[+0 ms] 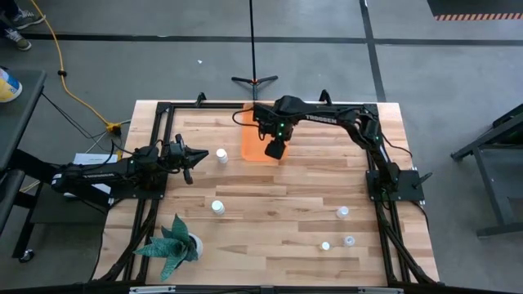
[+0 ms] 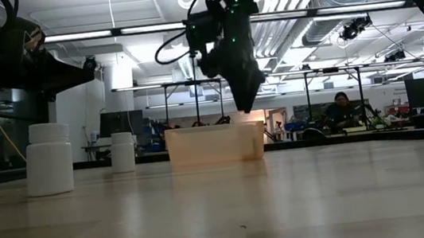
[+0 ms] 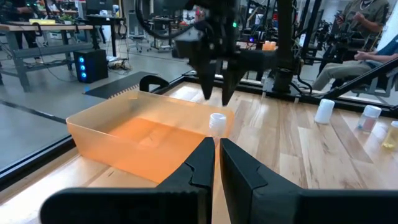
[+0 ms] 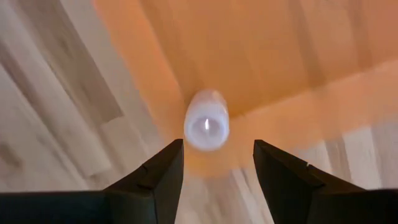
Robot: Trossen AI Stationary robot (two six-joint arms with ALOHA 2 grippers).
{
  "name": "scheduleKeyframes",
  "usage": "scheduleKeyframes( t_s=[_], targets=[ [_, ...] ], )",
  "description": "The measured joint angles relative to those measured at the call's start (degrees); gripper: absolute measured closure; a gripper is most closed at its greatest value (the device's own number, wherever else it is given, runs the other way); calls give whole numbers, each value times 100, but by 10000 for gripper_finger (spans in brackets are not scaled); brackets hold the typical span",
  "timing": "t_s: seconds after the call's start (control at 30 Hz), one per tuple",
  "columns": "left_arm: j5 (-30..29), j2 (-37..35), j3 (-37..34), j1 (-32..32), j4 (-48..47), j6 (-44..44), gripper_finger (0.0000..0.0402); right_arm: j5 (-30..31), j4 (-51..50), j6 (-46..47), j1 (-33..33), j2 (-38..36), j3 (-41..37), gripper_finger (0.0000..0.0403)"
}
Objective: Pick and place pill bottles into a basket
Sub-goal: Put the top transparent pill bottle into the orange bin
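The translucent orange bin (image 1: 252,140) stands at the far middle of the table and shows in the low view (image 2: 215,144) and the left wrist view (image 3: 137,137). My right gripper (image 1: 274,149) hangs open above the bin's right near corner, fingers pointing down (image 2: 242,91). A white pill bottle (image 4: 206,127) sits right below the open fingers at that corner (image 3: 217,121), untouched; whether it is inside the wall I cannot tell. My left gripper (image 1: 193,160) is shut and empty, left of another bottle (image 1: 221,155).
More bottles stand on the wood: a white one near the middle left (image 1: 217,207) and, at the near right (image 1: 343,212), one white and two see-through with white caps, (image 1: 325,245), (image 1: 350,240). A green spiky plant (image 1: 176,241) stands at the near left corner. A person sits in the room behind (image 2: 343,108).
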Motion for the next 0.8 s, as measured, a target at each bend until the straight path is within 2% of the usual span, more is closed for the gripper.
scheduleKeyframes(
  t_s=[0.23,0.4,0.47,0.63,0.73,0.8],
  targets=[
    [0,-2,1,-1,-1,-1,339,91,-1387,567,334,-17,900,218],
    [0,0,1,0,-26,-2,339,-125,-1500,704,828,-355,675,219],
    [4,4,1,-2,-52,-1,339,25,-1474,824,1053,-570,460,221],
    [4,5,1,-1,-44,-2,339,1004,-1299,1408,1676,-1266,-425,220],
    [2,5,2,0,-42,-2,339,1550,-779,1774,2103,-1854,-1260,220],
    [4,5,1,0,-40,-2,339,1499,-186,1969,2371,-2297,-1960,222]
  ],
)
